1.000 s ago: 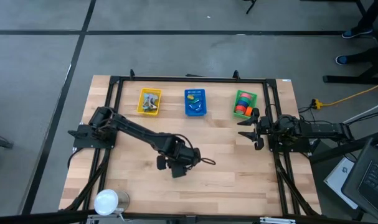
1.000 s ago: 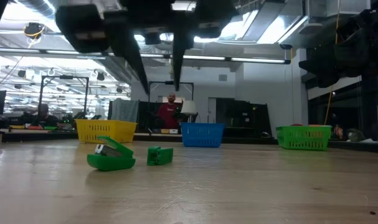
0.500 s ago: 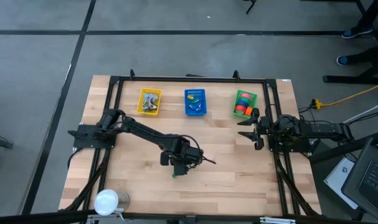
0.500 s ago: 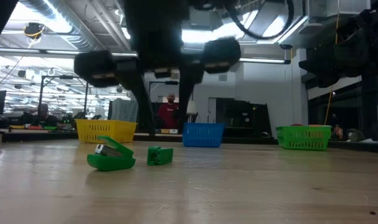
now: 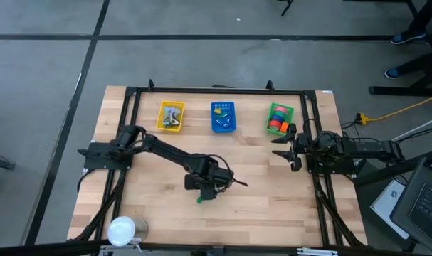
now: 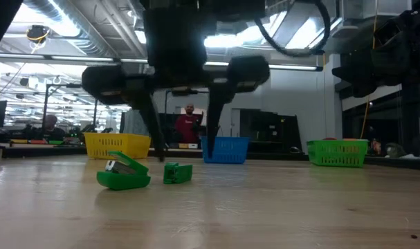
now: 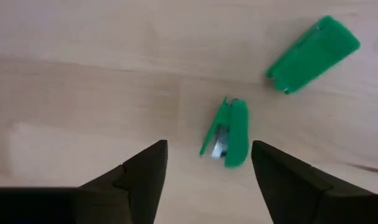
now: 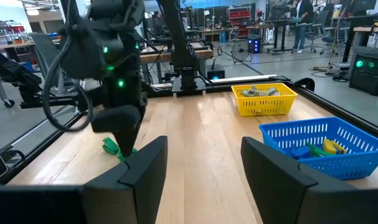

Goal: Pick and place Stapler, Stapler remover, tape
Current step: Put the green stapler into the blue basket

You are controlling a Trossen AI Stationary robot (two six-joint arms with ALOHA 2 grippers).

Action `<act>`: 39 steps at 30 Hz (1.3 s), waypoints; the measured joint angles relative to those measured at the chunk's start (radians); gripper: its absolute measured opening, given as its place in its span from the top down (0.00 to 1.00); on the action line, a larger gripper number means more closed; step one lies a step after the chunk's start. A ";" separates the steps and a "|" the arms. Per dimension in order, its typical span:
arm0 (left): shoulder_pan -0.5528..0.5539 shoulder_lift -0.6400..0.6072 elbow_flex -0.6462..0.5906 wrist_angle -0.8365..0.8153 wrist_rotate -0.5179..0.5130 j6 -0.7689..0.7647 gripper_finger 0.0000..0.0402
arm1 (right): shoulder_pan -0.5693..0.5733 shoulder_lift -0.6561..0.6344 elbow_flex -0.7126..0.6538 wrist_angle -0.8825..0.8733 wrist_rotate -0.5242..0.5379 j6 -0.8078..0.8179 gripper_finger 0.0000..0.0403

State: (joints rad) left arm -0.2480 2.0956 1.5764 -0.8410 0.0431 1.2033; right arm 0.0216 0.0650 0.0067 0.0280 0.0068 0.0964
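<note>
Left hand (image 7: 204,165), fingers spread open, hovers above the green stapler (image 7: 229,133) and the green stapler remover (image 7: 313,54), which lie apart on the wooden counter (image 5: 272,206). Right hand (image 5: 285,148), open, waits at the counter's right edge near the green basket (image 5: 271,112) holding the tape (image 5: 278,119).

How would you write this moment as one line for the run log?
left end effector: open, above green stapler | green staple remover: on table beside it | right end effector: open, waiting near green basket
</note>
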 joint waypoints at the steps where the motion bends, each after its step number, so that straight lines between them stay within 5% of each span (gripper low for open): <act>1: -0.002 0.005 0.000 -0.003 0.001 0.002 0.42 | 0.000 0.000 0.000 0.000 0.000 0.000 0.48; 13: -0.007 0.055 0.002 0.002 0.008 0.015 0.47 | 0.000 0.000 0.000 0.000 0.000 0.000 0.48; 25: -0.002 0.060 0.001 -0.032 0.010 -0.057 0.85 | 0.000 0.000 0.000 0.000 0.000 0.000 0.48; 39: 0.069 0.000 -0.005 -0.021 -0.017 -0.316 0.86 | 0.000 0.000 0.000 0.000 0.000 0.000 0.48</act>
State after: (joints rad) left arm -0.1786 2.0952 1.5719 -0.8616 0.0261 0.8873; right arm 0.0219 0.0650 0.0070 0.0280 0.0071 0.0964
